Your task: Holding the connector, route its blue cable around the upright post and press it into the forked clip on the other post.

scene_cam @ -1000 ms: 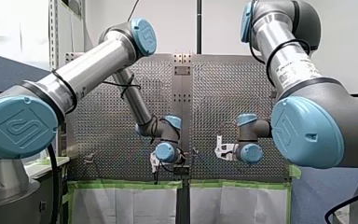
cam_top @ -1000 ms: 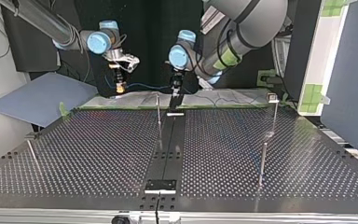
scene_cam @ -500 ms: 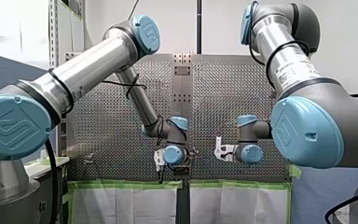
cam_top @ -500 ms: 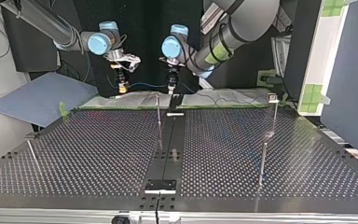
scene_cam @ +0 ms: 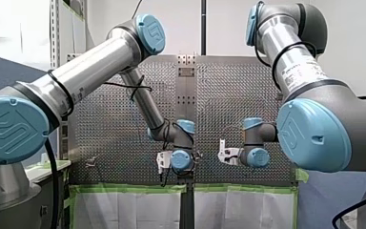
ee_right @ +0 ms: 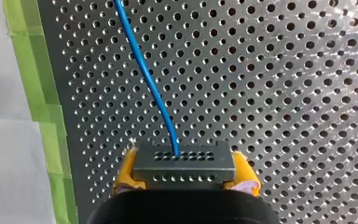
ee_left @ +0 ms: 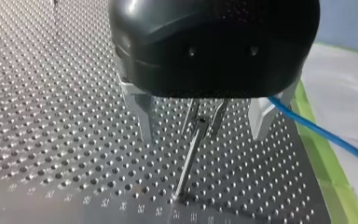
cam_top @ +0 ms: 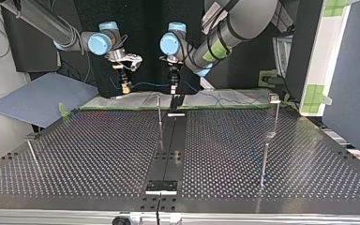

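The connector (ee_right: 184,163) is clamped between my right gripper's (ee_right: 185,173) yellow pads, over the desk (ee_right: 284,70) near its edge. The blue cable (ee_right: 147,74) trails off it. My left gripper (ee_left: 201,133) gapes empty, straddling the forked clip (ee_left: 204,119). The cable passes beside one finger, not yet in the clip; routing probably barely begun.

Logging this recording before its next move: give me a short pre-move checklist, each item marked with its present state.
1. Connector clamped in right gripper: ok.
2. Blue cable seated in connector: ok.
3. Left gripper open, straddling forked clip: ok.
4. Cable pressed into forked clip: not ok, it runs beside the gripper, outside the fork.
5. Cable's run beyond left gripper: cannot tell.
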Motion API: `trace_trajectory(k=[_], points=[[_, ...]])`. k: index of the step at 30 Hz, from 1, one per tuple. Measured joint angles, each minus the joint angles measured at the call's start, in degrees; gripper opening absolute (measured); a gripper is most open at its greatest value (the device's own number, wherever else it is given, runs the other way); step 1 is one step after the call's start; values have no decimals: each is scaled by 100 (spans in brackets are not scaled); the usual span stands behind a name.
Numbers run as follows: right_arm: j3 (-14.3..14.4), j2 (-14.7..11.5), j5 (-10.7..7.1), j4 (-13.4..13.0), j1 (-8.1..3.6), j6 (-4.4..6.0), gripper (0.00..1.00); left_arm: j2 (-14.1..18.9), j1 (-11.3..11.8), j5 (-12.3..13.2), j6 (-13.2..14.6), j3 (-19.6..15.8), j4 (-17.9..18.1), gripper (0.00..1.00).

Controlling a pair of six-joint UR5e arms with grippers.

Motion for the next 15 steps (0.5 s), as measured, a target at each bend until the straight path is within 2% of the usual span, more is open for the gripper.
trace_trajectory(k=[5,15], points=[[0,0,-14,20,24,-6,21,-44,13,-158,-8,6,125,100],[-1,0,-20,68,44,-26,21,-278,54,-15,-104,236,219,100]])
